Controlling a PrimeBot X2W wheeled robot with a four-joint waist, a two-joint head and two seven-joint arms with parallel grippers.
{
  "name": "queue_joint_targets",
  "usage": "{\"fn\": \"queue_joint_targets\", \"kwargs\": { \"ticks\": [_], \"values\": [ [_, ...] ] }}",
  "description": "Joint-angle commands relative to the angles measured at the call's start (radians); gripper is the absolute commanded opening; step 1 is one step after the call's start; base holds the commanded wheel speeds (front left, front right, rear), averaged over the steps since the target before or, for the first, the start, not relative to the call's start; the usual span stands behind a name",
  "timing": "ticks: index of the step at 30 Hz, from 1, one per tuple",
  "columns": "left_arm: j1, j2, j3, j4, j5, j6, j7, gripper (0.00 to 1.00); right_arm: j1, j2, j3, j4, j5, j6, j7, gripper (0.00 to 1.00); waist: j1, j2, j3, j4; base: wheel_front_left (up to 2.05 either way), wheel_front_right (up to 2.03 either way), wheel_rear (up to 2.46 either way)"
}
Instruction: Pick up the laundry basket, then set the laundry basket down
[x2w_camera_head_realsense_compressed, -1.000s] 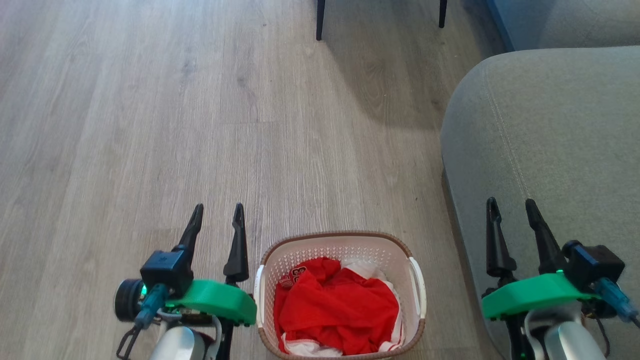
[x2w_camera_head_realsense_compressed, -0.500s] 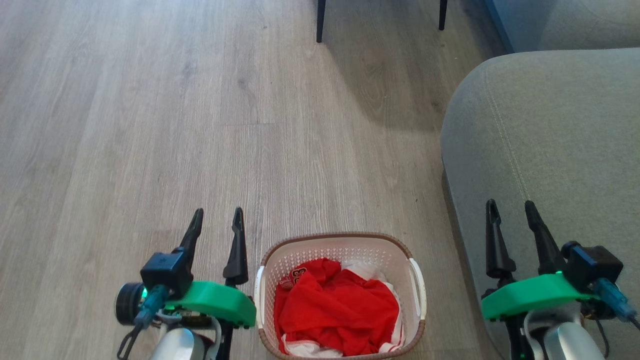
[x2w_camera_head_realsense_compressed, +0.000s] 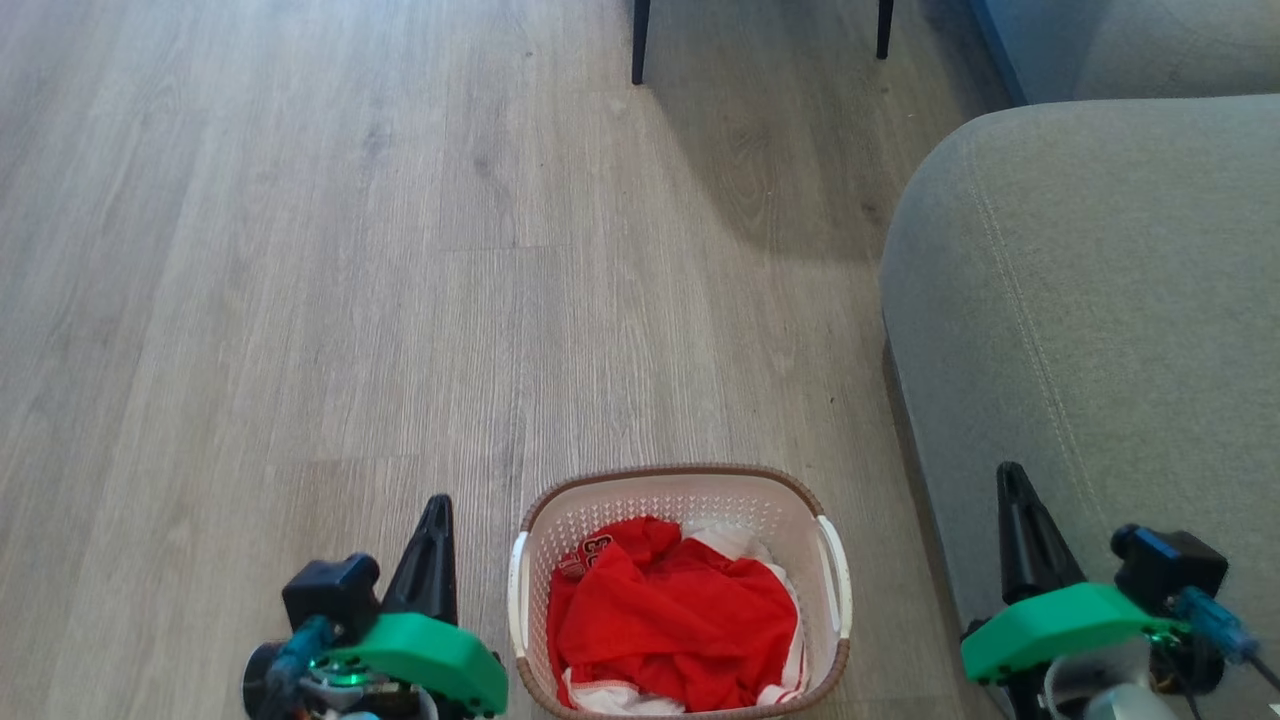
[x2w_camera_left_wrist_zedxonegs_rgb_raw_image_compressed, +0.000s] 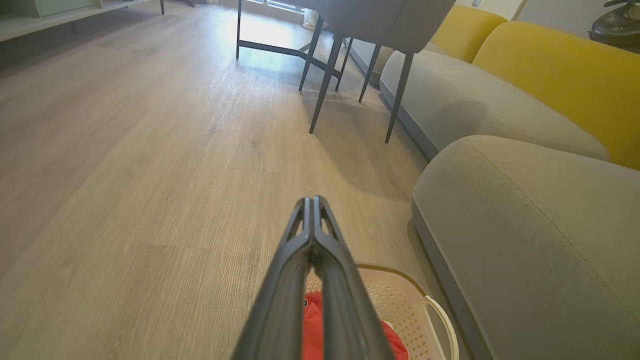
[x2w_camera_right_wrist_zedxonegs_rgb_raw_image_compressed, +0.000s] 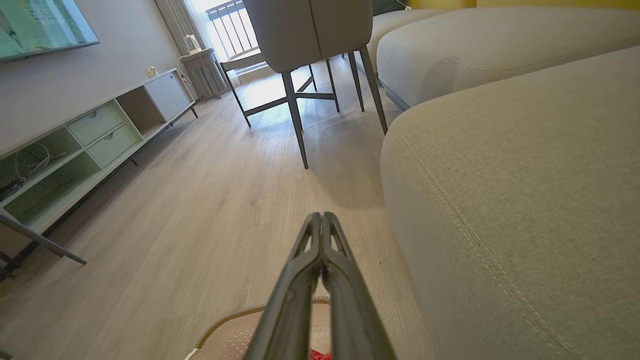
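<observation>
A pale wooden floor (x2w_camera_head_realsense_compressed: 300, 250) takes up most of the head view, with a grey sofa (x2w_camera_head_realsense_compressed: 1100, 300) filling the right side and two dark chair legs (x2w_camera_head_realsense_compressed: 640, 40) at the top edge. The laundry basket (x2w_camera_head_realsense_compressed: 672, 468) stands upright on the floor at the bottom centre, near the sofa's side with a strip of floor between them. It holds a loose heap of red and white clothes (x2w_camera_head_realsense_compressed: 680, 620), and its two white handles (x2w_camera_head_realsense_compressed: 516, 590) face left and right.

The left pincer (x2w_camera_head_realsense_compressed: 435, 510) is just beside the left handle, and the right pincer (x2w_camera_head_realsense_compressed: 1010, 475) is further out, over the sofa's edge. Each has its fingers pressed together and nothing between them, which both wrist views confirm.

A basket standing free between two empty pincers fits either end of the job: it may be waiting to be lifted or may already be set down again. The pictures do not settle which.

For either stage, my judgement is that care comes down to clearance. The left pincer is close enough to the rim that a sideways drift could nudge the light basket. The right one has the sofa cushion under it, so any drop on that side risks a snag.

The basket itself looks easy to handle. The soft load sits low and fairly central, so it should ride level if both handles carry it evenly.
</observation>
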Motion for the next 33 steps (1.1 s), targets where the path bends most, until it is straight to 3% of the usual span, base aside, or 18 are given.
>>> {"fn": "queue_joint_targets", "kwargs": {
  "ticks": [1, 33],
  "values": [
    [-0.047, 0.003, 0.018, -0.03, -0.032, -0.006, 0.008, 0.0, -0.035, -0.006, -0.005, -0.028, 0.032, 0.001, 0.006, 0.0, 0.0, 0.0, 0.0, 0.0, 0.0, 0.0, 0.0],
    [-0.075, 0.018, 0.102, -0.012, -0.374, -0.062, 0.083, 0.0, -0.066, -0.02, -0.033, 0.004, 0.365, 0.002, 0.081, 0.0, 0.0, 0.0, -0.001, -0.007, 0.0, 0.0, 0.0]
  ]
}}
